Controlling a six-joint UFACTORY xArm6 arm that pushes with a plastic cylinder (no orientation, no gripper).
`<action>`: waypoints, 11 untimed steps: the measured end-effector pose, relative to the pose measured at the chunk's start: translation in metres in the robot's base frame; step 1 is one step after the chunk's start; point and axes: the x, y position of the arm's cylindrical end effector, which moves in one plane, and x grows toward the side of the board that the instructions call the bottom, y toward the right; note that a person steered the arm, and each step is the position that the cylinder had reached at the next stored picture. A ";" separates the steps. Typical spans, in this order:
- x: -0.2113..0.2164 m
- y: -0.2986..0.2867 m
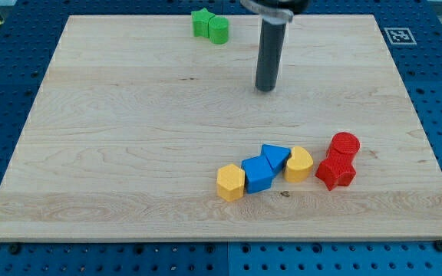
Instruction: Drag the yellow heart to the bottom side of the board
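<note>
The yellow heart [298, 164] lies low on the board, right of centre, touching a blue triangle [275, 157] on its left. A red star-like block [335, 172] lies just to its right, a small gap between them. My tip [265, 89] stands near the board's upper middle, well above the yellow heart and slightly to its left, touching no block. The rod runs up out of the view's top.
A blue cube-like block [258, 175] and a yellow hexagon [230, 182] continue the row to the left. A red cylinder [344, 144] sits above the red star. A green star [201, 22] and green cylinder [218, 30] lie at the top edge. The wooden board [129, 138] rests on a blue pegboard.
</note>
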 end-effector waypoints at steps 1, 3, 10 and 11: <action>0.010 0.003; 0.055 0.028; 0.147 0.040; 0.163 0.041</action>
